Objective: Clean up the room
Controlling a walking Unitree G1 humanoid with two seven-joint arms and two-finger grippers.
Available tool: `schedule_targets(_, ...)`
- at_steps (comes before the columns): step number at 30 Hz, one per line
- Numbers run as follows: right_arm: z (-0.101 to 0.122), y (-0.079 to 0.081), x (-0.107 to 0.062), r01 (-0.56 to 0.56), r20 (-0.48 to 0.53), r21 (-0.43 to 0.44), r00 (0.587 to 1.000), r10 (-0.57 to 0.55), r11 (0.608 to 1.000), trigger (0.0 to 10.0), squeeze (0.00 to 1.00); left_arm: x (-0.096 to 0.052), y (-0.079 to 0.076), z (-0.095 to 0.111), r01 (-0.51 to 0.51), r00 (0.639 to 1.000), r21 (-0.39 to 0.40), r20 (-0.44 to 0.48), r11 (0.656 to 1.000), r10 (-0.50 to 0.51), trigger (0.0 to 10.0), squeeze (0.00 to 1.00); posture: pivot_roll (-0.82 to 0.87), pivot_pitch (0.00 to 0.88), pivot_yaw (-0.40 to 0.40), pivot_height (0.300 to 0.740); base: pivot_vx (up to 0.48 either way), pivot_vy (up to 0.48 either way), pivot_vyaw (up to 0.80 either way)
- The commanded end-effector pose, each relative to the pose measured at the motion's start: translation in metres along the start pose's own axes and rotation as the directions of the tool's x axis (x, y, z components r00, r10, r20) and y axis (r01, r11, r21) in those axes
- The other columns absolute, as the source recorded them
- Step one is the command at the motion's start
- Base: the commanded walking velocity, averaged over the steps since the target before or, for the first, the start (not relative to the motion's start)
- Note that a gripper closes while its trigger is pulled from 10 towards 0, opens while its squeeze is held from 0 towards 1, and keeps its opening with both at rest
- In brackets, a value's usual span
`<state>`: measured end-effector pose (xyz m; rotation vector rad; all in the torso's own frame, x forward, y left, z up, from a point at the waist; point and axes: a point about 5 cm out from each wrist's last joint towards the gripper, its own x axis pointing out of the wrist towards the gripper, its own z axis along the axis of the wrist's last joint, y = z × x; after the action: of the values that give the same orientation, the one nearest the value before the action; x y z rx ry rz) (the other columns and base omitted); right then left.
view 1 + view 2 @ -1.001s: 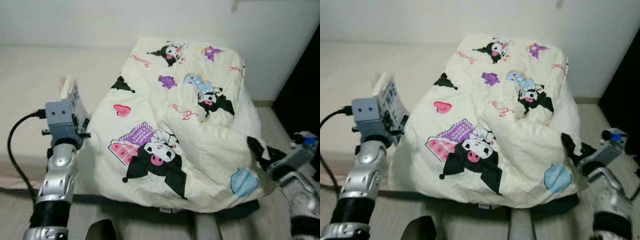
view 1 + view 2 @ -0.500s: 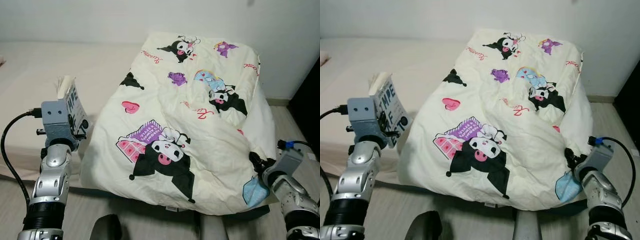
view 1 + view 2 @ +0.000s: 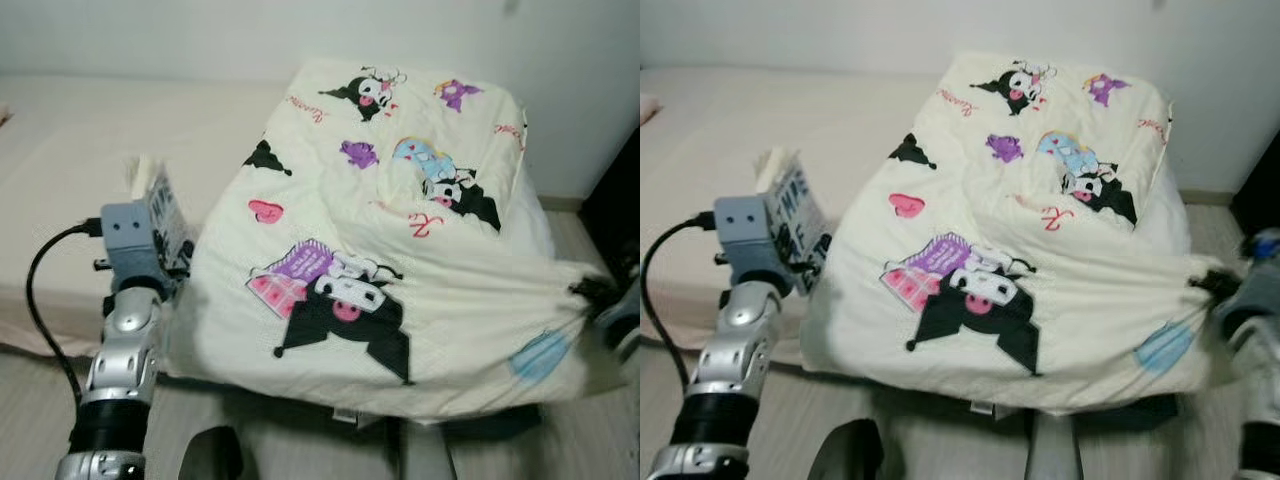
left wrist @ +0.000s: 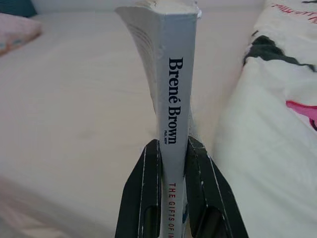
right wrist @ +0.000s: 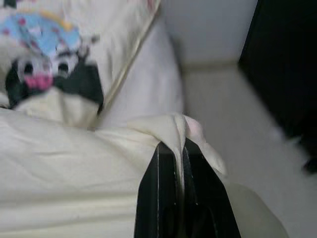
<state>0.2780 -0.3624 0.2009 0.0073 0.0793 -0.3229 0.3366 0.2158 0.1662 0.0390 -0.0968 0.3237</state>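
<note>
Cartoon-print quilt (image 3: 400, 250) now stretched taut rightward, corner pinched in right pincer (image 5: 179, 148).

— Where does everything sit?
— A cream cartoon-printed quilt (image 3: 400, 250) covers the right half of the pale mattress (image 3: 80, 190), which runs back to the white wall (image 3: 200, 35).
— And the grippers?
— The left gripper (image 4: 173, 163) holds a grey paperback book (image 4: 171, 89) upright just left of the quilt; the right gripper (image 5: 174, 161) pinches the quilt's right edge.
</note>
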Motion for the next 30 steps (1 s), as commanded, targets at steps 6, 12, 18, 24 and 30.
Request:
schedule_targets(6, 0.029, -0.007, -0.020, 0.001, -0.111, -0.026, 0.994, -0.004, 1.000, 0.0, 0.00, 0.002, -0.009, 0.003, -0.008, 1.000, -0.034, 0.030, 0.999, 0.009, 10.0, 0.00, -0.16, 0.114, -0.008, 0.500, 0.000, 0.000, 0.00)
schedule_targets(12, 0.011, 0.043, -0.046, -0.190, -0.224, 0.121, 0.951, 0.213, 0.974, 0.0, 0.00, 0.000, -0.010, 0.003, -0.013, 0.999, -0.043, 0.034, 0.999, 0.015, 10.0, 0.00, -0.17, 0.113, -0.018, 0.500, 0.000, 0.000, 0.00)
schedule_targets(18, -0.011, 0.093, -0.079, -0.393, -0.281, 0.240, 0.847, 0.451, 0.888, 0.0, 0.00, 0.000, -0.007, 0.001, -0.024, 0.999, -0.044, 0.035, 0.999, 0.026, 10.0, 0.00, -0.18, 0.111, -0.025, 0.500, 0.000, 0.000, 0.00)
schedule_targets(24, -0.035, 0.113, -0.110, -0.491, -0.408, 0.266, 0.723, 0.558, 0.830, 0.0, 0.00, 0.001, -0.010, 0.003, -0.021, 0.999, -0.047, 0.046, 0.999, 0.023, 10.0, 0.00, -0.18, 0.107, -0.031, 0.500, 0.000, 0.000, 0.00)
schedule_targets(30, -0.048, 0.079, -0.134, -0.353, -0.560, 0.196, 0.725, 0.400, 0.915, 0.0, 0.00, 0.000, -0.011, 0.000, -0.015, 0.999, -0.048, 0.040, 0.999, 0.016, 10.0, 0.00, -0.19, 0.107, -0.034, 0.500, 0.000, 0.000, 0.00)
